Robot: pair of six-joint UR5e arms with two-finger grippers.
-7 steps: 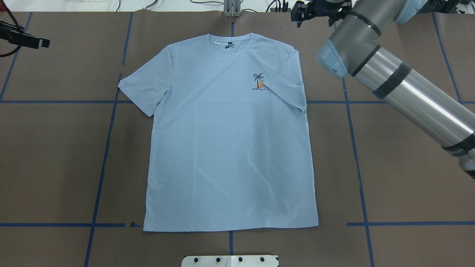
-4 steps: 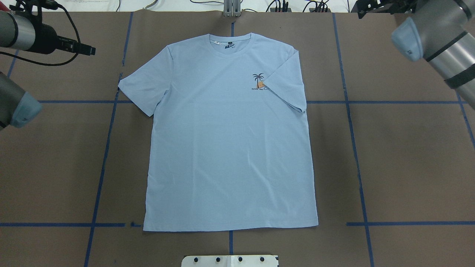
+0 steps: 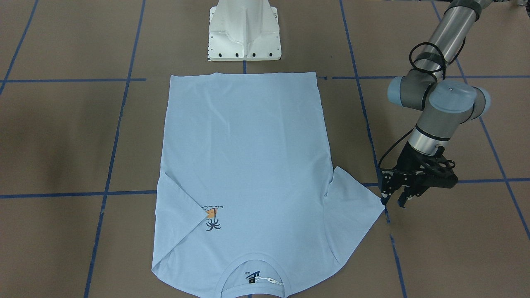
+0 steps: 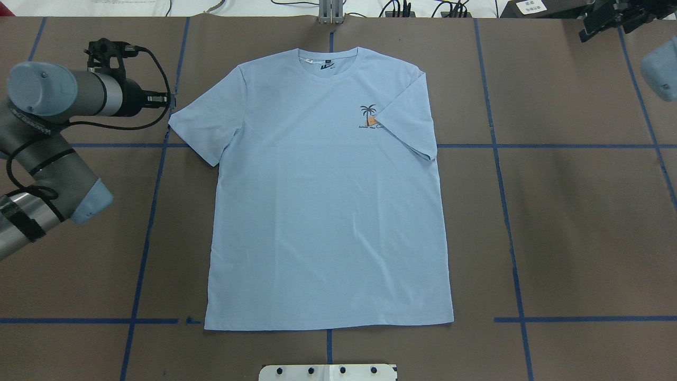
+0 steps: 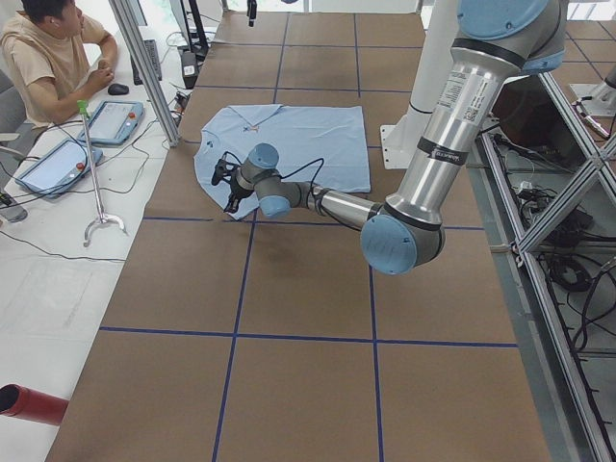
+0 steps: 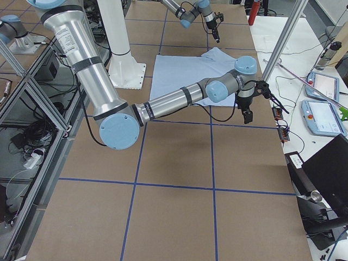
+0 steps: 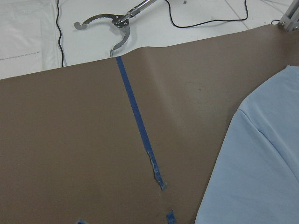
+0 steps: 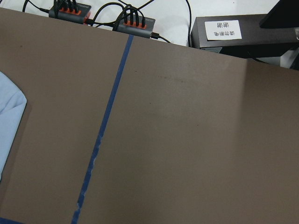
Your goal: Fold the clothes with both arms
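T-shirt (image 4: 328,211) lies flat and front up on the brown table (image 4: 571,227), hem toward my white base (image 3: 244,37), collar toward the far edge. The sleeve on my right side (image 4: 410,127) is folded in over the chest and covers the edge of the palm print (image 4: 368,112). The sleeve on my left side (image 4: 198,124) is spread out flat. A dark neck label (image 4: 327,65) shows inside the collar. My left pincer (image 3: 393,203) points down at the table just beside the tip of the spread sleeve, close to a blue tape line (image 4: 152,211). Its fingers stand apart with a clear gap and nothing between them; whether a tip touches the cloth, I cannot tell. The left wrist view has only the sleeve edge at the right, with tape and bare brown cover beside it. My right pincer (image 4: 608,21) is up by the far right corner of the table, well apart from the shirt, over bare cover. From the right side view it points down and no cloth hangs from it. Its fingers are spread; the right wrist view shows none of them.
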